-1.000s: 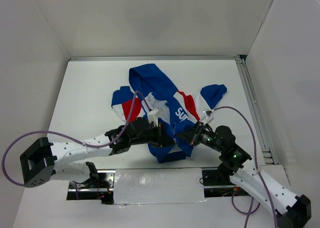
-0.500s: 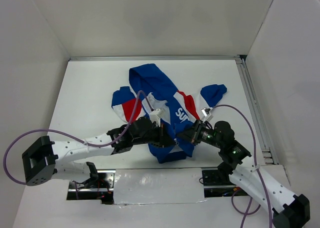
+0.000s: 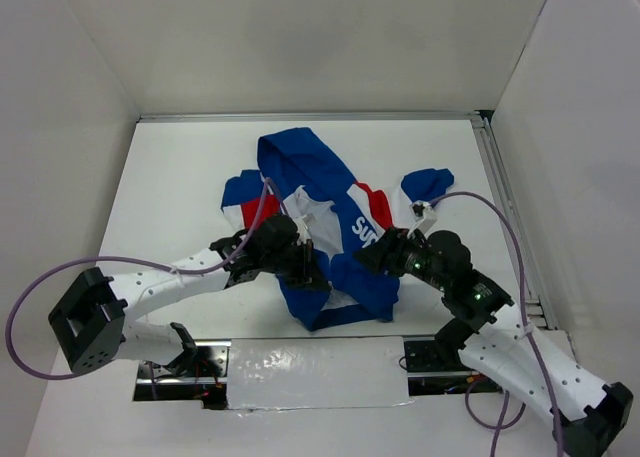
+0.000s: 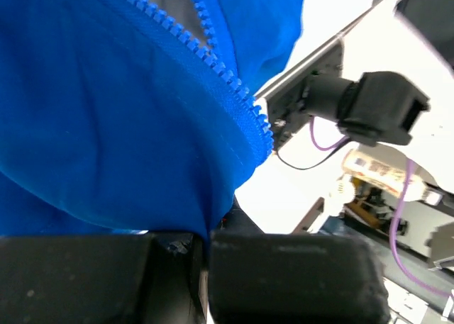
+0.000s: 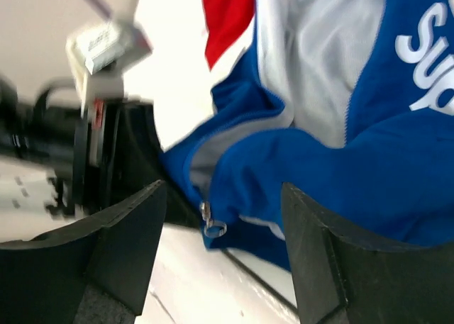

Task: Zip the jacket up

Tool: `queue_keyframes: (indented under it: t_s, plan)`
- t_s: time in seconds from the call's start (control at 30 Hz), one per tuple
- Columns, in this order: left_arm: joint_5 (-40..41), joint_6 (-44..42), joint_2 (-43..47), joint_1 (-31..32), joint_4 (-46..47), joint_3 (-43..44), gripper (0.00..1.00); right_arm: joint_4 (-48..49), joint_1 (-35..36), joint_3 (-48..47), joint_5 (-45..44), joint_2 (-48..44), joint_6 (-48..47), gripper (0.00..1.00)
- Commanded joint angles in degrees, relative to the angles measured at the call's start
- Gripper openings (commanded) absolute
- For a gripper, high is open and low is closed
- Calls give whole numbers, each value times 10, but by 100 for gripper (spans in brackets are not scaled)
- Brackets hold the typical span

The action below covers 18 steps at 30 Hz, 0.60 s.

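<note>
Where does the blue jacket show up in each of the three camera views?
Top external: the jacket lies mid-table between the arms.
Left wrist: its blue fabric fills the upper left, zipper teeth running diagonally.
Right wrist: it fills the centre and right, lettering at upper right.
Shared landmark: that white lettering, also seen from above.

The white tabletop (image 3: 170, 177) carries the blue, red and white jacket (image 3: 335, 212), which lies rumpled near the middle. Its hood points toward the far edge and its sleeves spread left and right. A metal rail (image 3: 510, 217) runs along the tabletop's right edge.
</note>
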State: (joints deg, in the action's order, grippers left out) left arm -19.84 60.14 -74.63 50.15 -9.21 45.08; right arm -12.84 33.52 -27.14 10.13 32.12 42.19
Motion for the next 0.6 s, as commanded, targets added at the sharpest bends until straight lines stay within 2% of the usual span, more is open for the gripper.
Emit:
queue_keyframes:
  t_s: [0.0,0.03,0.13,0.17,0.27,0.33,0.47,0.57]
  plan:
    - [-46,28,1,-14,-10,38,0,-97,72,-63,-126,18,-83,73]
    - [-45,31,1,-15,-20,47,0,-106,119,-74,-145,30,-93,73]
    - [-53,48,0,-29,-39,60,0,-118,188,-88,-211,54,-108,73]
    - [-57,55,0,-35,-43,64,0,-122,230,-91,-243,68,-111,70]
    - [-59,71,4,-41,-53,67,0,-130,293,-100,-288,93,-99,66]
    - [-55,76,5,-43,-57,69,0,-137,321,-107,-333,111,-92,65]
    - [-51,88,9,-44,-53,71,0,-127,391,-111,-364,133,-91,65]
    - [-58,91,11,-44,-44,66,0,-108,407,-114,-383,164,-89,66]
